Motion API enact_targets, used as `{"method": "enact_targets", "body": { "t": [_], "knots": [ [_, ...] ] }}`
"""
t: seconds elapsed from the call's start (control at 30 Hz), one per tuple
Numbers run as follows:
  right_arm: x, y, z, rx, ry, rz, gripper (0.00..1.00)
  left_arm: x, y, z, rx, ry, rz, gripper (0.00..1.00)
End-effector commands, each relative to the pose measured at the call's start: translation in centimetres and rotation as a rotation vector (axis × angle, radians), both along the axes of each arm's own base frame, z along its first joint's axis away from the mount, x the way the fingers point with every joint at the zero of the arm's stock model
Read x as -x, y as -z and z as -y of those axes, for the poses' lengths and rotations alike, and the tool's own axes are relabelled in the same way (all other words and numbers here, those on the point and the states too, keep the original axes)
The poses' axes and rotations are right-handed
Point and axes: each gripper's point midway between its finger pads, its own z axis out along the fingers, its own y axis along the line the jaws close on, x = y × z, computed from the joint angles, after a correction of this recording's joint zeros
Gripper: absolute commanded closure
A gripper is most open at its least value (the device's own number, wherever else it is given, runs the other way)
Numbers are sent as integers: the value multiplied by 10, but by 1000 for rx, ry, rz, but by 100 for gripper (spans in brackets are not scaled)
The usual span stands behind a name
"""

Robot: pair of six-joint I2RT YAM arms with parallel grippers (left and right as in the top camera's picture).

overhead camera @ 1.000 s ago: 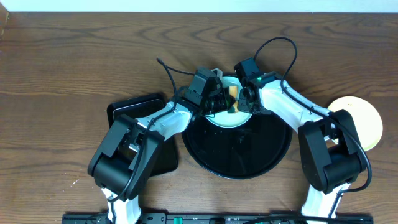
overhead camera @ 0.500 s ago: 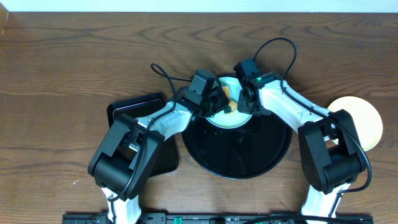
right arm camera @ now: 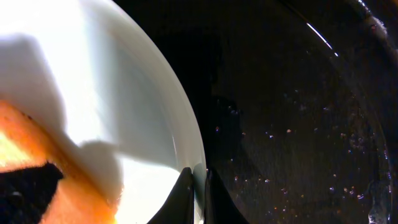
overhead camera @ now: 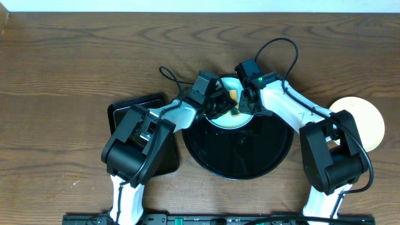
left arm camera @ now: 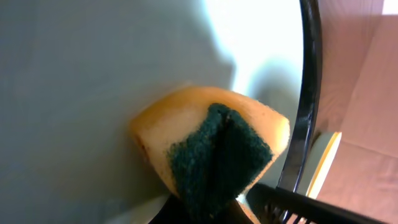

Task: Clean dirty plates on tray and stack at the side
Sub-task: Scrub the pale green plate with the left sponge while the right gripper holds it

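A pale light-blue plate (overhead camera: 229, 119) sits at the far edge of the round black tray (overhead camera: 250, 156). My left gripper (overhead camera: 220, 105) is shut on a yellow sponge with a green scouring pad (left arm camera: 211, 149), pressed against the plate's face (left arm camera: 81, 93). The sponge shows in the overhead view (overhead camera: 235, 103) too. My right gripper (right arm camera: 198, 186) is shut on the plate's rim (right arm camera: 186, 124), one finger on each side of it. A pale yellow plate (overhead camera: 362, 122) lies on the table at the right. A third plate is not in view.
A smaller rectangular black tray (overhead camera: 140, 134) lies left of the round tray, under my left arm. The round tray's floor (right arm camera: 298, 112) is wet with small droplets. Cables loop above both wrists at the back.
My left gripper has shifted the sponge slightly down across the plate. My left arm's elbow has swung right. The right gripper and plate have stayed put.
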Motion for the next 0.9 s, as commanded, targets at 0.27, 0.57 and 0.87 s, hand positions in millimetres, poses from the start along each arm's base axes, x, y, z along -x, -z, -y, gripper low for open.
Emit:
{"method": "enact_targets", "body": {
  "t": [0.27, 0.57, 0.87],
  "knots": [
    [30, 24, 1, 17, -26, -120, 98, 52, 84, -86, -346, 76, -208, 93],
    [30, 24, 1, 17, -26, -120, 98, 23, 83, -131, -437, 18, -173, 93],
    [30, 24, 5, 41, -23, -118, 99, -12, 58, -118, -404, 32, -75, 93]
  ]
}}
